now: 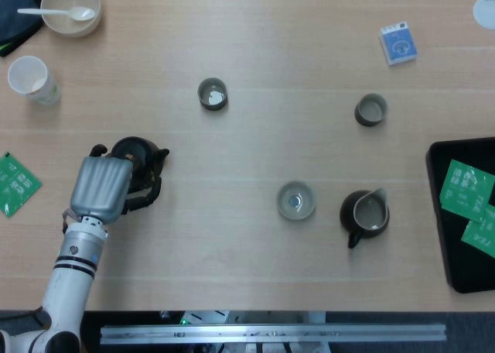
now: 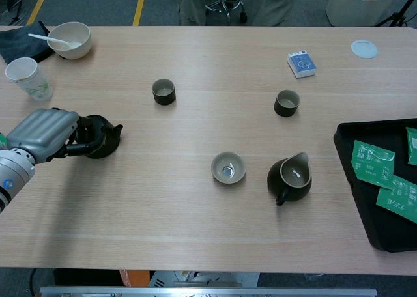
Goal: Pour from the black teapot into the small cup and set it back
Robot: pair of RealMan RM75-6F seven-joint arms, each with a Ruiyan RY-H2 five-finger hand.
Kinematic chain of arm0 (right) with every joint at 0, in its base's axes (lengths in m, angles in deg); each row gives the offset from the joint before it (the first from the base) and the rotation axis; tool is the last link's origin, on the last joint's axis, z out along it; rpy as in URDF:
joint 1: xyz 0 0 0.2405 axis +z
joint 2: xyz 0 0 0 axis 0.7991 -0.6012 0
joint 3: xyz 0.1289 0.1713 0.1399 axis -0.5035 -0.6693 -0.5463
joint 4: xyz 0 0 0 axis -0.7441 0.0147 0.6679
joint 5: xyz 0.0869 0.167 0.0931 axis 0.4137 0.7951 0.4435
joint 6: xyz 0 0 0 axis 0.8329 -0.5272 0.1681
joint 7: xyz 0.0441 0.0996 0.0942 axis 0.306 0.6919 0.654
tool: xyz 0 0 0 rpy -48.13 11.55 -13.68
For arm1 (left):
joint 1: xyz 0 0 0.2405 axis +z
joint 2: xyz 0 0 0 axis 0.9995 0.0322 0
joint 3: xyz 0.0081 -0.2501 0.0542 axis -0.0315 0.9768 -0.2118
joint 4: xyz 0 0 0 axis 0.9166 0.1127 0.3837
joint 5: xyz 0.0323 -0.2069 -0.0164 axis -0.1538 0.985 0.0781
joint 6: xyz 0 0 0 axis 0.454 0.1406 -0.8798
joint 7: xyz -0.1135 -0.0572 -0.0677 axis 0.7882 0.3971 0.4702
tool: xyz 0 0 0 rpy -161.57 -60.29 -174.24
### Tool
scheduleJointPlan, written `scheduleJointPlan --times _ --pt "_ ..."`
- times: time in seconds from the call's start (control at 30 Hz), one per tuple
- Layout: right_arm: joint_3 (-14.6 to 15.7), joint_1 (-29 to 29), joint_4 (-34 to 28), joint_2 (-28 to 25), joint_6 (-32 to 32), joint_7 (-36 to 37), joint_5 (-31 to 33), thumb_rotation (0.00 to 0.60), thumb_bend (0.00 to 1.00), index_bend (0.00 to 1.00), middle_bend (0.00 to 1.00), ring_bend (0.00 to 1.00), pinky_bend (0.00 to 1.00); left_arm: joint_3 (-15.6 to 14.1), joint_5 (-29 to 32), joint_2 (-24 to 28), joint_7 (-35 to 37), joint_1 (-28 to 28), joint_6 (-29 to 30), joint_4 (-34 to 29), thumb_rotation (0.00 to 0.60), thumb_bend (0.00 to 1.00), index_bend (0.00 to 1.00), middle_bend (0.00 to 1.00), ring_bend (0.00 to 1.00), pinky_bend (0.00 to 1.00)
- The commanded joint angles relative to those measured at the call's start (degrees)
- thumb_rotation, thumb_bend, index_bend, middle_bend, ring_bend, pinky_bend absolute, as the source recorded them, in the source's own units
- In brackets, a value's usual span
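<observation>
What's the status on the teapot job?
Left hand on the black teapot, fingers around it, teapot on the table. Right hand not in view. Small cup beyond it, path clear.

The black teapot (image 1: 141, 160) is standing upright near the desk's (image 1: 255, 237) left edge, spout pointing right, while the small cup (image 1: 296, 200), a shallow pale bowl-shaped one, is sitting well apart toward the middle near the front edge.
</observation>
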Motion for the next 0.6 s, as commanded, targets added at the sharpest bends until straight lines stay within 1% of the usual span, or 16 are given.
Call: scheduleJointPlan --times 0.03,0.6 --pt "0.01 0.03 -0.05 0.01 0.05 -0.03 -0.02 0.6 0.43 0.26 0.31 0.19 0.13 0.09 -0.27 -0.26 -0.29 0.37 0.3 -0.16 0.066 0.34 0.46 0.54 0.45 0.23" --pt "0.08 -0.15 0.25 0.04 0.21 0.23 0.21 0.6 0.43 0.26 0.31 0.19 0.13 0.8 -0.83 -2.08 -2.73 1.41 0.36 -0.1 0.069 0.34 0.47 0.55 0.46 0.23"
